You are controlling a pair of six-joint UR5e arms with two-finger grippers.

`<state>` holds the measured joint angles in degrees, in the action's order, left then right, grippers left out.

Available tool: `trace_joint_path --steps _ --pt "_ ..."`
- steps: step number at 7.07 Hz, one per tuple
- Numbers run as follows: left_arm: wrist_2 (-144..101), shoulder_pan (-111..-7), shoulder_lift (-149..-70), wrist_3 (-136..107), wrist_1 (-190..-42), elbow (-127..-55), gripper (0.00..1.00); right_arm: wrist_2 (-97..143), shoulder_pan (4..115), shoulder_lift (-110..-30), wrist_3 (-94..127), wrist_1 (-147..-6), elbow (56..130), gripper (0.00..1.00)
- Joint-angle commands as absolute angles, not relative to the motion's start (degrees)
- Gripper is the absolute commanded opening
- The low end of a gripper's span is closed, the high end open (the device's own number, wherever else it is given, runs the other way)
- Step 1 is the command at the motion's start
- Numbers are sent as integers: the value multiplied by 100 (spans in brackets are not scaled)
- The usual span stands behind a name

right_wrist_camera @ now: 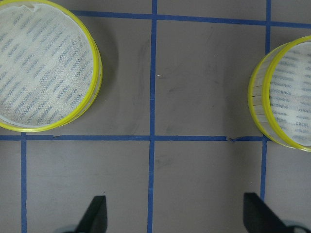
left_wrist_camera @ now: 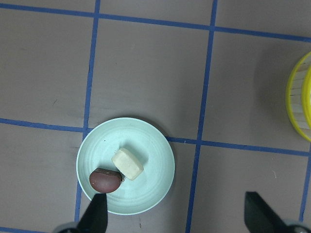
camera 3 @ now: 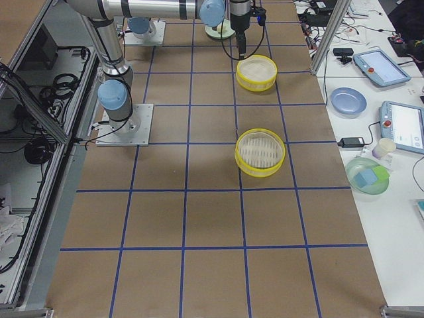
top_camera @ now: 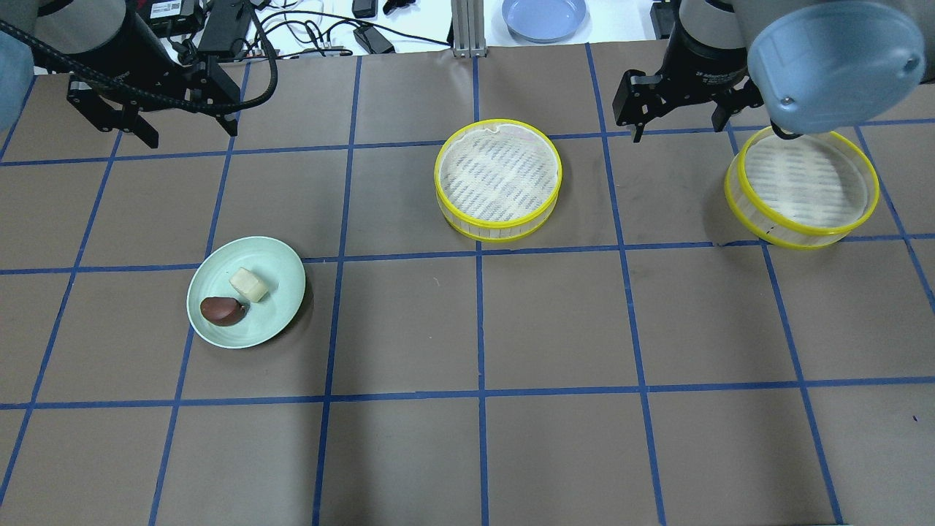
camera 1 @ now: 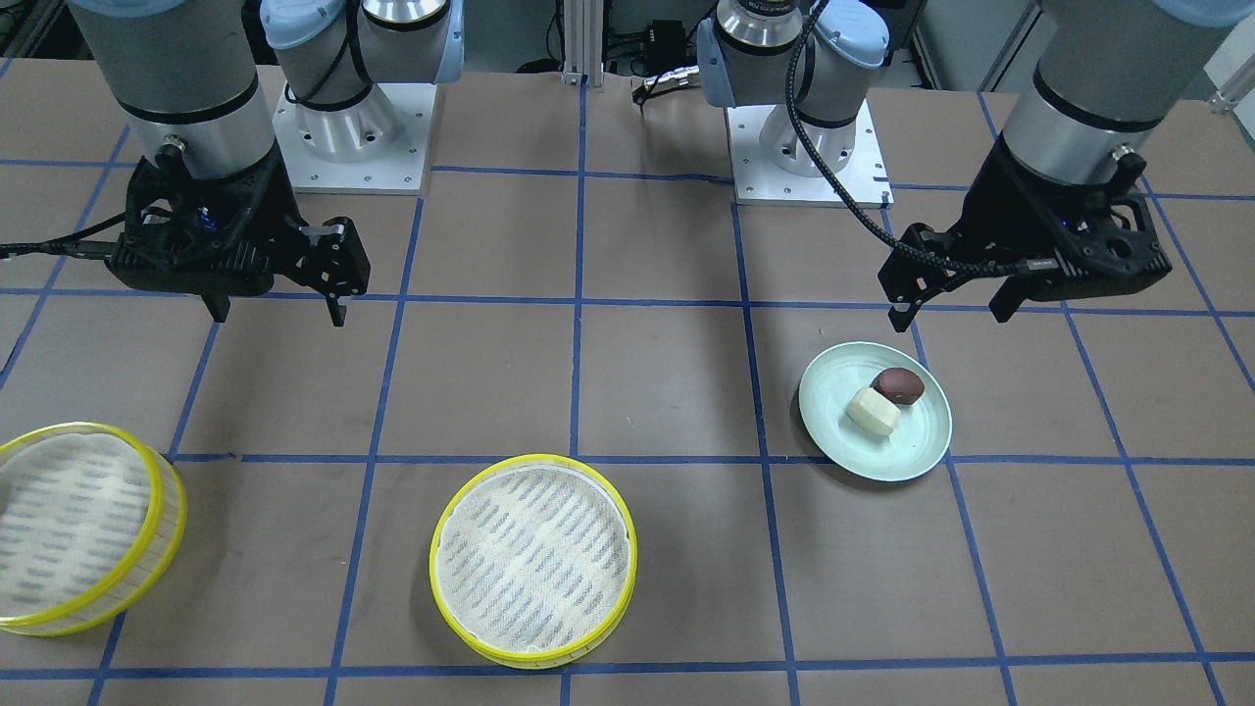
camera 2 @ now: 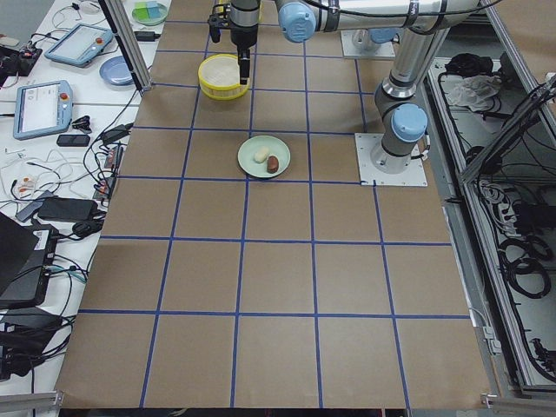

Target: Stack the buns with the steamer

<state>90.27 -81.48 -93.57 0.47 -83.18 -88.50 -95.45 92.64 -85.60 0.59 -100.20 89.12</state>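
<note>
A cream-yellow blocky bun (top_camera: pixel 248 284) and a dark reddish-brown oval bun (top_camera: pixel 223 311) lie touching on a pale green plate (top_camera: pixel 281 274). My left gripper (top_camera: pixel 191 135) is open and empty, high above the table and beyond the plate. Its wrist view shows both buns (left_wrist_camera: pixel 128 164) (left_wrist_camera: pixel 105 180) below the open fingers. One empty yellow-rimmed steamer tier (top_camera: pixel 499 179) sits mid-table. The other tier (top_camera: pixel 801 186) sits at the right. My right gripper (top_camera: pixel 683 128) is open and empty, hovering between the two tiers, which show in its wrist view (right_wrist_camera: pixel 39 68) (right_wrist_camera: pixel 291 102).
Brown paper with a blue tape grid covers the table. The two arm bases (camera 1: pixel 358 137) (camera 1: pixel 809 147) stand at the robot's edge. A blue plate (top_camera: pixel 544 16), cables and devices lie beyond the far edge.
</note>
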Motion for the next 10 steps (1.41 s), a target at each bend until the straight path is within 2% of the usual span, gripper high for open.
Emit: trace_joint_path --steps 1,4,8,10 --pt "8991 -7544 -9518 79 -8262 -9349 100 -9545 9264 -8561 62 -10020 8912 100" --pt "9000 -7471 -10245 176 -7219 -9921 100 -9545 9272 -8561 62 -10020 8912 100" --pt "8965 -7479 -11152 176 -7093 -9967 100 -9562 9229 -8543 -43 -10054 8903 100" --pt "8973 -7471 -11372 306 -7197 -9975 100 -9545 8906 -8386 -673 -10607 8877 100"
